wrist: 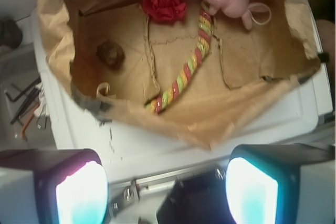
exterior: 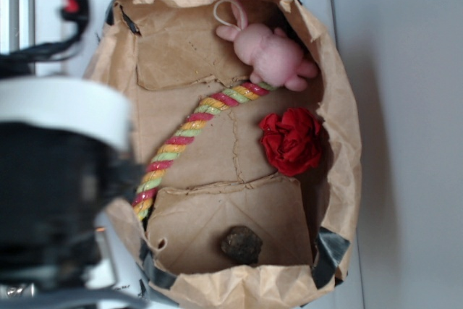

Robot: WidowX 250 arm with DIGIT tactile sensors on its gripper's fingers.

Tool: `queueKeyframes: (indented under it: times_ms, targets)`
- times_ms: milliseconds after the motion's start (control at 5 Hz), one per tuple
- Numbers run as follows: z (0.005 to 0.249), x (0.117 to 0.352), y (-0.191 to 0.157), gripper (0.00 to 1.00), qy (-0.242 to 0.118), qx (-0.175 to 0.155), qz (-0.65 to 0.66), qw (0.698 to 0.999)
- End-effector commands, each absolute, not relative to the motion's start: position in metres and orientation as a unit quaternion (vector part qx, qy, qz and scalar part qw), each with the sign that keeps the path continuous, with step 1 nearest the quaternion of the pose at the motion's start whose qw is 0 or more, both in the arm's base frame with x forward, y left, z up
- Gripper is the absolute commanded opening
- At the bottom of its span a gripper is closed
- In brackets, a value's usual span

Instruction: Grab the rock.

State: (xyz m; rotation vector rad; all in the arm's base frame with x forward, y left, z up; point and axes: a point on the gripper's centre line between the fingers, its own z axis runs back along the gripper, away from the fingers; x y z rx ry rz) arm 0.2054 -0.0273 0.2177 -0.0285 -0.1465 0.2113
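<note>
The rock (exterior: 241, 244), a small dark rough lump, lies on the paper floor at the near end of the brown bag tray (exterior: 340, 128). In the wrist view the rock (wrist: 110, 53) sits at the left of the tray, well above my gripper (wrist: 165, 195). The gripper is open, its two glowing pads far apart with nothing between them, outside the tray over the white surface. In the exterior view only the arm's blurred dark body (exterior: 51, 179) shows at the left.
A pink plush toy (exterior: 268, 54), a red fabric flower (exterior: 291, 140) and a striped rope (exterior: 184, 140) share the tray. The tray's raised paper walls (wrist: 58, 35) ring everything. Loose tools (wrist: 26, 106) lie left of the white base.
</note>
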Motion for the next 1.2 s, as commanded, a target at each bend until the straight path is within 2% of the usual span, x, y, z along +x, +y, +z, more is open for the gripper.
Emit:
queueKeyframes:
  times_ms: [0,200,400,1000]
  targets:
    - [0.208,0.253,-0.02,1.0,-0.135,-0.017,0.007,0.991]
    - [0.208,0.266,-0.014,1.0,-0.148,-0.04,-0.116,0.981]
    - [0.211,0.284,-0.001,1.0,-0.161,0.001,-0.163,0.973]
    - [0.211,0.284,-0.001,1.0,-0.161,0.001,-0.163,0.973]
